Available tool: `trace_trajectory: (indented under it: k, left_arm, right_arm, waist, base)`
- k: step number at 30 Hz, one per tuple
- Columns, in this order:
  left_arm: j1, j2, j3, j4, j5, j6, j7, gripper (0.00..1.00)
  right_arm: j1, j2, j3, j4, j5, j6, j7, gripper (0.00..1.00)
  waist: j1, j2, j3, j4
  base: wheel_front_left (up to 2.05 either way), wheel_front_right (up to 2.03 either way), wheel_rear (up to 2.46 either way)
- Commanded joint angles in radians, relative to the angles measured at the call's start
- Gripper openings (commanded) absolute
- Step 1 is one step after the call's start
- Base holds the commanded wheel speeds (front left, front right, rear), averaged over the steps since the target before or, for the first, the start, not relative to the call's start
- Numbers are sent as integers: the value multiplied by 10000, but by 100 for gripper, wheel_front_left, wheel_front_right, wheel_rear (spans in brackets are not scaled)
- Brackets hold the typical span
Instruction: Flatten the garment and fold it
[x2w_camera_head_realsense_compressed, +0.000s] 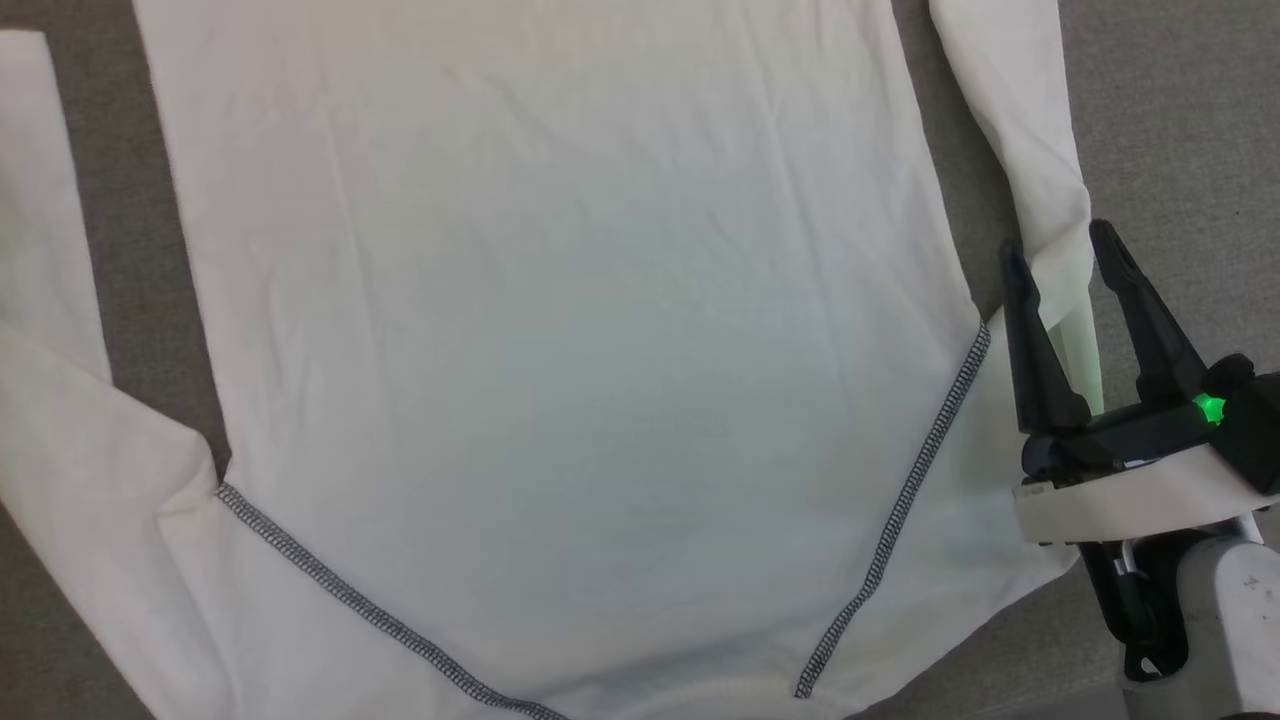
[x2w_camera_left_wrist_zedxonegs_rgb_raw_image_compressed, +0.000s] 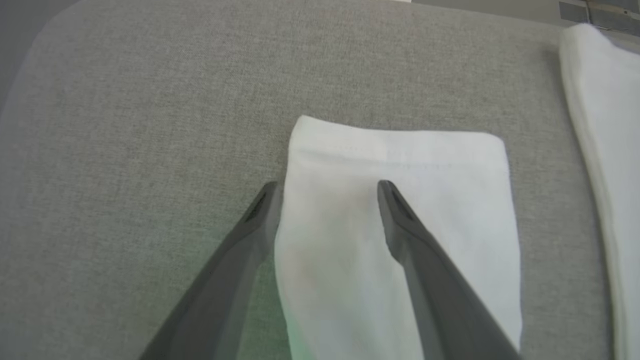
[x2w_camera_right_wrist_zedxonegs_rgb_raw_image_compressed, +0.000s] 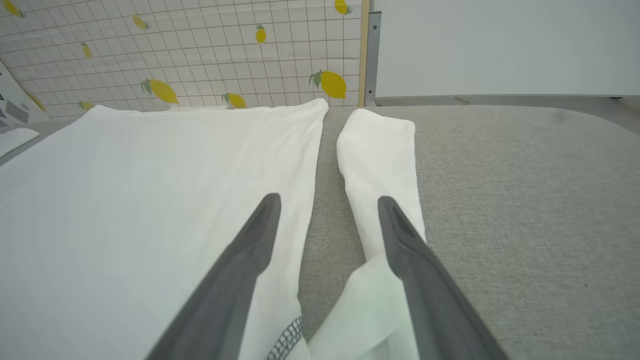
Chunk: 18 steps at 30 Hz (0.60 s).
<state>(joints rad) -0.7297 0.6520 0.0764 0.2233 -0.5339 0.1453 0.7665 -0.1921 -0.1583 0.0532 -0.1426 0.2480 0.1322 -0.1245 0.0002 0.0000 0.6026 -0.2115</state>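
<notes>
In the head view, the white long-sleeved soft fabric garment (x2w_camera_head_realsense_compressed: 560, 300) lies spread flat on the grey woven cloth surface (x2w_camera_head_realsense_compressed: 1180, 120), collar end nearest the robot. Its two dark grey zigzag shoulder seams (x2w_camera_head_realsense_compressed: 930, 460) run diagonally towards the neck. The body looks smooth, so the flattening seems largely done. The right sleeve (x2w_camera_head_realsense_compressed: 1010, 110) lies alongside the body rather than on it, which suggests folding has yet to start. The right gripper (x2w_camera_head_realsense_compressed: 1056, 242), with its two long dark fingers, hovers there with the jaws wide apart and nothing between them. It straddles the sleeve just above the armpit, probably to pinch it and carry it inwards. The left sleeve (x2w_camera_head_realsense_compressed: 50, 250) bends outwards at the far left.

In the left wrist view, the left gripper (x2w_camera_left_wrist_zedxonegs_rgb_raw_image_compressed: 327, 186) is also fully open and empty. One finger is over the bare cloth just beside the hemmed white sleeve cuff (x2w_camera_left_wrist_zedxonegs_rgb_raw_image_compressed: 400, 150) and the other is above the cuff itself. That looks like a matching set-up for taking hold of the cuff's edge.

In the right wrist view, one finger of the right gripper hangs over the edge of the body and the other over the sleeve, with the grey gap between them. The lemon-patterned tiled wall (x2w_camera_right_wrist_zedxonegs_rgb_raw_image_compressed: 200, 50) stands beyond the hem.
</notes>
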Motion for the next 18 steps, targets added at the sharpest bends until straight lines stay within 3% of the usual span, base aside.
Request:
trace_trajectory:
  k: [1,10,11,12,13,18]
  left_arm:
    - [-149,213,36,-71,121,161,118,100]
    - [306,536,274,-598,543,1140,619,100]
    - [384,563,290,-661,611,1219,586,47]
    - [445,577,304,-711,656,1259,526,10]
    - [511,568,337,-754,679,1301,427,0]
    - [755,443,517,-886,585,1134,-398,0]
  right_arm:
    - [-221,50,43,29,61,-15,-117,100]
    - [-320,105,132,207,101,-15,-240,100]
    - [-334,112,111,229,84,-15,-247,100]
    - [-341,119,94,248,71,-15,-249,100]
    - [-346,127,80,269,58,-15,-240,100]
    - [-308,138,14,321,4,-15,-192,100]
  waist:
    - [-2,0,433,-413]
    - [-2,0,569,-458]
    - [-2,0,555,-448]
    - [-2,0,532,-435]
    - [-2,0,496,-417]
    - [-2,0,160,-283]
  base:
    - [0,0,0]
    - [0,0,0]
    - [0,0,0]
    - [0,0,0]
    - [0,0,0]
    - [0,0,0]
